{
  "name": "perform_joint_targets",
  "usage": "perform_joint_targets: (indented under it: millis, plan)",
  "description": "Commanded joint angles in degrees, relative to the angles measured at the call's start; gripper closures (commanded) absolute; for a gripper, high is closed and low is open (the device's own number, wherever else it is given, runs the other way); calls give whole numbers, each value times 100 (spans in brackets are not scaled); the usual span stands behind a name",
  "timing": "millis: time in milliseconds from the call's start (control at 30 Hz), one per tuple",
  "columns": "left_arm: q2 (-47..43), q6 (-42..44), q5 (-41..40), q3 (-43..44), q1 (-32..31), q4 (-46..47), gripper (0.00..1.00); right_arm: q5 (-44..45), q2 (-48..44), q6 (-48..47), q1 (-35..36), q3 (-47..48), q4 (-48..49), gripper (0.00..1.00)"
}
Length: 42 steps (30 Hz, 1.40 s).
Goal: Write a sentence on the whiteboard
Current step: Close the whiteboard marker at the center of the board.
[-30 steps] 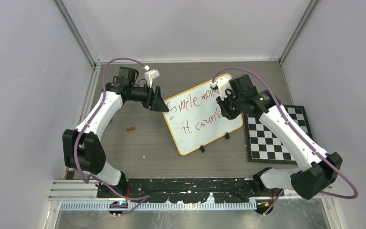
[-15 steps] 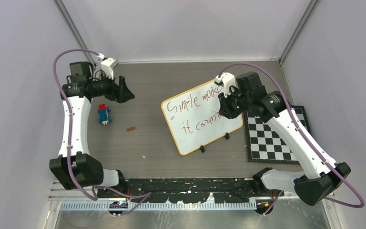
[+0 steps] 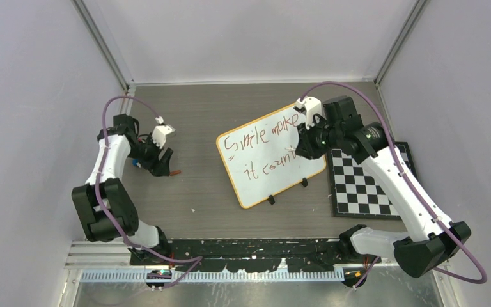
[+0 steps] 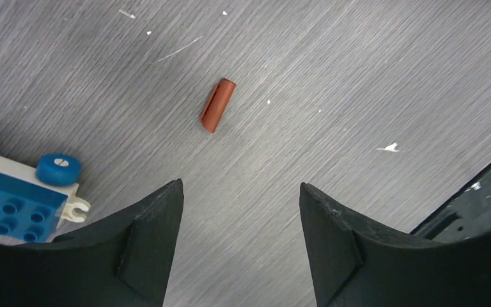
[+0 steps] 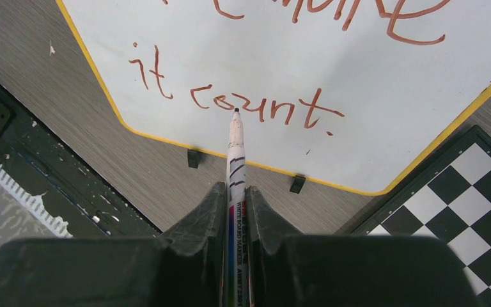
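Observation:
The whiteboard [image 3: 265, 167] with its orange-yellow rim lies tilted mid-table and also shows in the right wrist view [image 5: 358, 64]. The sentence [image 3: 262, 153] in red-brown marker runs in two lines; the right wrist view shows "it count." [image 5: 230, 96]. My right gripper [image 3: 302, 143] is shut on a white marker [image 5: 235, 160], whose tip hangs above the word "count". My left gripper [image 3: 164, 167] is open and empty, low over the table at the left, just short of a small red-brown marker cap [image 4: 218, 105].
A blue and white toy brick block [image 4: 13, 198] lies close to my left gripper's left finger. The cap also shows in the top view [image 3: 176, 172]. A black-and-white checkered mat [image 3: 371, 185] lies right of the whiteboard. Grey walls enclose the table.
My left arm swung away from the whiteboard's left edge, out to the far left, then down over the cap and the brick block. My right gripper lifted slightly with the marker.

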Motion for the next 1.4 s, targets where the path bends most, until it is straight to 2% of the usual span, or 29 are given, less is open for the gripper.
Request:
perform_joint_targets:
  millis: [0,267,633,867,900,1000,1133,1367]
  plan:
    - [308,1266,-62,-56,12,94,33,-181,-92,103,-41,104,142,100]
    - [826,2028,124,-345,-93,698,37,-170,-39,137,-109,155,127,100]
    - [1195,2150,-327,-916,-536,1774,46,-81,8,138,-143,207,115,100]
    - [1225,2362,-487,-1377,-613,2170,68,44,59,83,-142,340,69,100]
    - [1198,2399,-537,-1457,-676,2182,74,64,79,63,-148,369,71,100]
    - [1034,2396,-595,-1645,-812,2284,85,110,201,-28,-143,517,37,100]
    - [820,2176,-408,-1542,-874,1954,98,185,402,-152,-144,917,-45,100]
    - [422,890,219,-395,-831,837,100,-55,625,33,-166,1602,-85,100]
